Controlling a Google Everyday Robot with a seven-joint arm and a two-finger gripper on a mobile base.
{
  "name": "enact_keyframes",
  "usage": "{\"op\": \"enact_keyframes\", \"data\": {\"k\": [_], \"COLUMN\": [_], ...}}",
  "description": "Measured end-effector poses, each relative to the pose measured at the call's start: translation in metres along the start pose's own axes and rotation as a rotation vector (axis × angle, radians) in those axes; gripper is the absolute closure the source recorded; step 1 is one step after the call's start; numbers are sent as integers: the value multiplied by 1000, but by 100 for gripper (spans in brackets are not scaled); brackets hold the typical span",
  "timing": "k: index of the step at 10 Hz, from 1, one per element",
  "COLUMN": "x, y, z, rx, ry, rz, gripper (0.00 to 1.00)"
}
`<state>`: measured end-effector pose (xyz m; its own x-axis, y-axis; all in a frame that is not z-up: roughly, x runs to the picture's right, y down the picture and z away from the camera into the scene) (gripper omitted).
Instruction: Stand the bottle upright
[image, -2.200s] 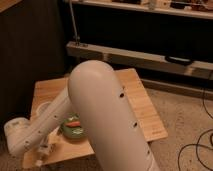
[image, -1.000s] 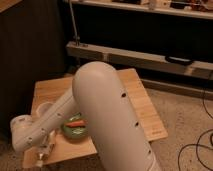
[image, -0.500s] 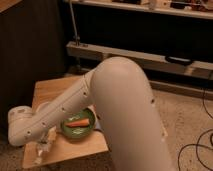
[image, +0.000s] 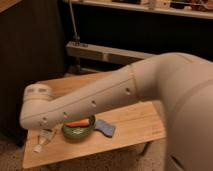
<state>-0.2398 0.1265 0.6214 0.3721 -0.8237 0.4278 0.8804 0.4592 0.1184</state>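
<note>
Bottle (image: 44, 140) tilted at near-left counter (image: 135, 127) edge, cap toward lower left. Hand (image: 46, 134) shut above bottle beside green plate (image: 77, 131).

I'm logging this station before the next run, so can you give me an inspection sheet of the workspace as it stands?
Surface: small wooden table, light top.
Job's things: the bottle at the table's near left corner, tilted, partly hidden under the arm's wrist; not standing free.
Clutter: green plate with an orange item on it; blue-grey sponge lying beside the plate.
Grippers: the claw is below the wrist at the near left corner, shut above the bottle as far as can be seen.
Cables: nothing seen.
Surroundings: dark cabinet on the left, metal shelf rail behind, speckled floor.
</note>
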Motion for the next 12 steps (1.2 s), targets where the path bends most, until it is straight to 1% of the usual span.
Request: {"op": "enact_keyframes", "data": {"k": [1, 2, 3, 4, 5, 6, 7, 8, 9, 10, 11, 12], "x": [12, 25, 34, 44, 51, 65, 83, 100, 113, 123, 126, 127], "y": [14, 34, 53, 78, 90, 105, 130, 159, 182, 200, 207, 207], "z": [-16, -31, -40, -45, -54, -69, -88, -102, -113, -123, -128, -129], "rx": [76, 194, 310, 440, 539, 613, 674, 684, 681, 676, 671, 669], "ry": [-1, -1, -1, -1, -1, 24, 76, 148, 215, 276, 312, 333], "rz": [66, 157, 237, 325, 372, 410, 431, 435, 426, 393, 350, 297], "gripper": [100, 100, 100, 100, 100, 100, 100, 100, 100, 100, 100, 100]}}
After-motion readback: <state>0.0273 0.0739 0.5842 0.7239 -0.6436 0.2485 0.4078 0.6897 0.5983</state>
